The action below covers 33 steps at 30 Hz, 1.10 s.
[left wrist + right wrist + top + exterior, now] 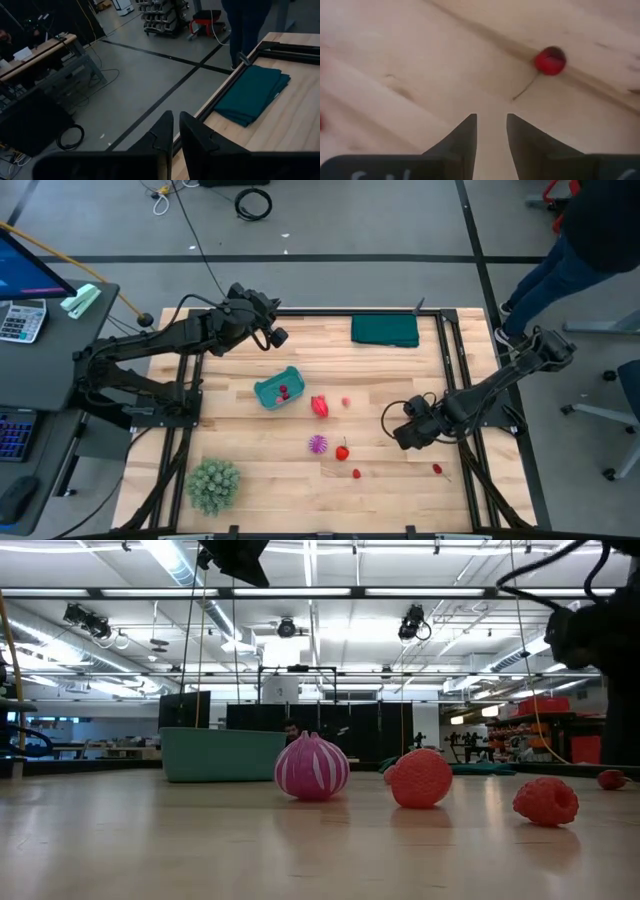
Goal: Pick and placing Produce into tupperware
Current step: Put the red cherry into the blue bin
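Produce lies scattered on the wooden worktop (400, 480): a red strawberry-like piece (320, 406) just right of the teal container (277, 389), a small pale pink bit (346, 402) near it, a spiky magenta-purple piece (318, 444) lower down w/ a red fruit (342, 451) just beside it, a tiny red ball (356, 474) below those, and a cherry (437, 469) w/ a thin stem toward the right edge. Two red pieces sit inside the container, which stands left of centre, tilted at an angle to the worktop edges. Left hand (279, 337) hangs high over the back-left part of the worktop, well apart from the container; its wrist view shows the fingers (164, 131) nearly together w/ only a thin slit between them, nothing held, pointing past the worktop edge toward the floor and a folded dark green cloth (385, 330) at the back. Right hand (405, 438) is low over the right-centre of the worktop, near the cherry but not touching it; the fingers (465, 132) stand a little apart, empty, w/ the cherry (550, 60) ahead of them. A fuzzy green ball plant (213, 485) sits at the front-left corner. A person's legs (560, 260) show beyond the back-right corner.
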### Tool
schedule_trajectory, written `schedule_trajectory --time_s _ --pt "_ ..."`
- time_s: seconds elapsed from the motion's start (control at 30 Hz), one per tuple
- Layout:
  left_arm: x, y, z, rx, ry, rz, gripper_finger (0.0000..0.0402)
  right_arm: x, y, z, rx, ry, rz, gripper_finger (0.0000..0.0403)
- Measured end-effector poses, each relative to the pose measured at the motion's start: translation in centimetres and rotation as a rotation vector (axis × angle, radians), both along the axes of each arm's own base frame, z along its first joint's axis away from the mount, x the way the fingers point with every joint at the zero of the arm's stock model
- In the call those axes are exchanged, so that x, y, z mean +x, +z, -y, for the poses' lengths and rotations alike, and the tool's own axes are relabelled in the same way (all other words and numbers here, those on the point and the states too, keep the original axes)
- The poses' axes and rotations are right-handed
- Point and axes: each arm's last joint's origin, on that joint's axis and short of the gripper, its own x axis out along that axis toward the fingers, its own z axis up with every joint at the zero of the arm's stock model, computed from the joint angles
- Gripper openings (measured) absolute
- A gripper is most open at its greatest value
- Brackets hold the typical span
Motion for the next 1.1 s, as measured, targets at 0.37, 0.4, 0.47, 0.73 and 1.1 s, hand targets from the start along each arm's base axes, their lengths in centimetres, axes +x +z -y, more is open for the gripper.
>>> schedule_trajectory --time_s 0.37,0.4,0.47,0.73,1.1 --pt "0.0 0.0 0.0 0.000 0.000 -0.003 0.0034 -0.7 -1.9 0.6 -0.050 -0.040 -0.076 0.0114" --pt "0.0 0.0 0.0 0.000 0.000 -0.003 0.0035 -0.7 -2.0 0.6 -0.053 -0.040 -0.078 0.0114" --pt "0.0 0.0 0.0 0.001 -0.001 -0.003 0.0039 -0.6 -2.2 0.6 -0.072 -0.042 -0.073 0.0113" --pt "0.0 0.0 0.0 0.001 -0.001 -0.003 0.0040 0.0 -3.4 0.7 -0.125 -0.057 -0.111 0.0113" --pt "0.0 0.0 0.0 0.000 -0.001 -0.005 0.0036 1.0 -4.2 1.0 -0.133 0.017 -0.123 0.0091"
